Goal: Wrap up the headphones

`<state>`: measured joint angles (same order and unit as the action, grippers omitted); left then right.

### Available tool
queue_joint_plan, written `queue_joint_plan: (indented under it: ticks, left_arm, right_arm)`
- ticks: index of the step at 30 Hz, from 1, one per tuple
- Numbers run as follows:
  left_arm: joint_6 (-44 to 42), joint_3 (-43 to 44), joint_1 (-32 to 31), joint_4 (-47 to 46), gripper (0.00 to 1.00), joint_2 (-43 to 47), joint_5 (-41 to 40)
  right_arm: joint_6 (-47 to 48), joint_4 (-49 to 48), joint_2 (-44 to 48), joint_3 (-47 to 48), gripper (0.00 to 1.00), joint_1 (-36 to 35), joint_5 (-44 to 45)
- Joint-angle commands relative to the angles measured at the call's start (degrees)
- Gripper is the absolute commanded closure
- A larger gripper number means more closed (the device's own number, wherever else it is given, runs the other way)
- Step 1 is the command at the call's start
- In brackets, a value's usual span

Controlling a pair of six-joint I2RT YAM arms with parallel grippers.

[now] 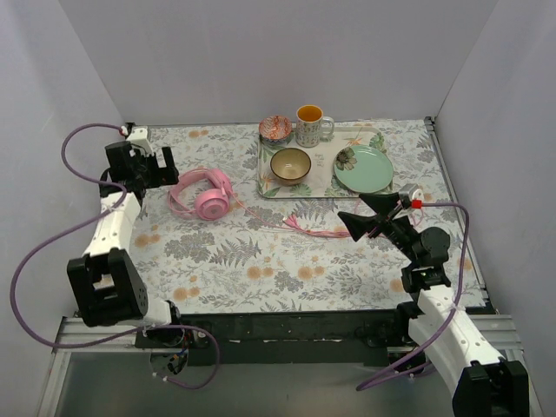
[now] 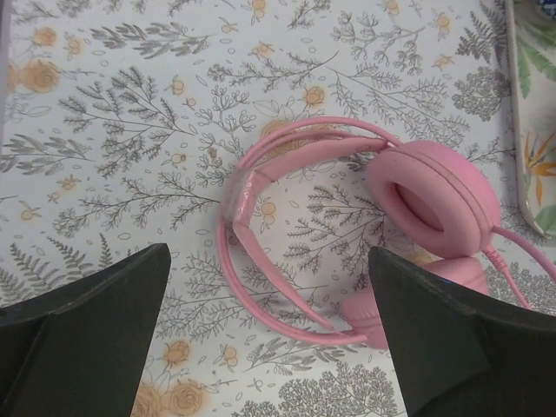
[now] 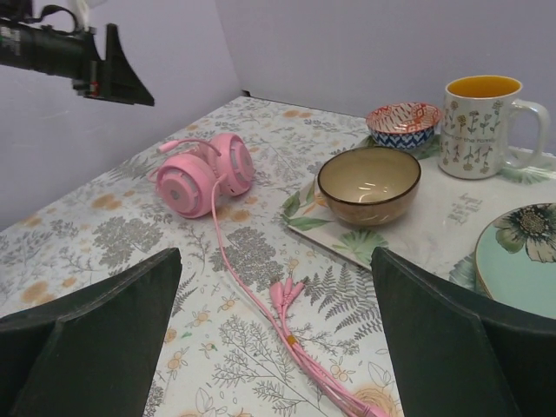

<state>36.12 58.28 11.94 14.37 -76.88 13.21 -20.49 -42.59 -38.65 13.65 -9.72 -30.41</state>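
The pink headphones (image 1: 202, 195) lie flat on the floral tablecloth at the left, earcups toward the tray. They also show in the left wrist view (image 2: 430, 198) and in the right wrist view (image 3: 201, 176). Their thin pink cable (image 1: 261, 215) runs right to a folded bundle of cable and plugs (image 1: 317, 228), seen close in the right wrist view (image 3: 291, 300). My left gripper (image 1: 149, 167) is open and empty, hovering above the headband (image 2: 261, 234). My right gripper (image 1: 369, 216) is open and empty, just right of the cable bundle.
A floral tray (image 1: 347, 187) at the back right holds a tan bowl (image 1: 290, 165), a small patterned bowl (image 1: 275, 129), a yellow-lined mug (image 1: 311, 126) and a green plate (image 1: 363, 168). Grey walls enclose three sides. Purple robot cables (image 1: 52, 234) loop at the left.
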Motion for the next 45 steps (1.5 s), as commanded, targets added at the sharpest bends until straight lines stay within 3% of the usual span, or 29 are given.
queue_joint_plan:
  ticks: [1, 5, 14, 17, 24, 27, 29, 38, 41, 45]
  left_arm:
    - [-2.6, 7.3, 0.3, 8.4, 0.02, -8.6, 1.0]
    - [-5.6, 13.9, 0.3, 10.0, 0.04, -18.3, -1.5]
    - [-8.6, 20.4, 0.3, 13.9, 0.15, -32.1, -0.1]
    - [-8.1, 21.5, 0.3, 14.4, 0.23, -35.4, -0.3]
    - [-9.7, 19.2, -0.8, 16.3, 0.54, -36.9, 0.6]
    - [-11.1, 17.1, -1.0, 16.5, 0.77, -35.8, 1.5]
    - [-11.3, 15.9, -1.0, 16.9, 1.0, -34.5, 2.8]
    - [-6.4, 13.9, -3.0, 16.6, 1.0, -17.3, 11.6]
    - [-3.0, 16.1, -3.1, 18.6, 1.0, -12.8, 16.5]
    - [1.7, 25.3, -3.0, 21.8, 1.0, -9.3, 21.0]
  right_arm:
    - [-0.4, -4.7, -1.5, 2.1, 0.02, 0.2, -3.5]
    - [4.6, 5.2, -3.4, 5.9, 0.01, 0.2, -3.0]
    - [9.2, 11.3, -4.0, 6.1, 0.01, 0.2, 0.8]
    - [9.6, 11.6, -3.7, 6.1, 0.01, 0.1, 1.1]
    - [9.5, 12.4, -5.8, 7.5, 0.01, 0.1, 1.8]
    - [8.1, 11.3, -7.5, 8.2, 0.02, 0.0, 1.2]
    - [6.9, 11.3, -8.6, 9.6, 0.04, -0.6, 1.8]
    - [13.9, 20.1, -19.3, 20.9, 0.08, -14.7, 12.5]
    - [18.1, 23.4, -21.5, 23.9, 0.08, -17.4, 14.4]
    - [24.6, 26.3, -22.3, 26.3, 0.07, -20.7, 13.7]
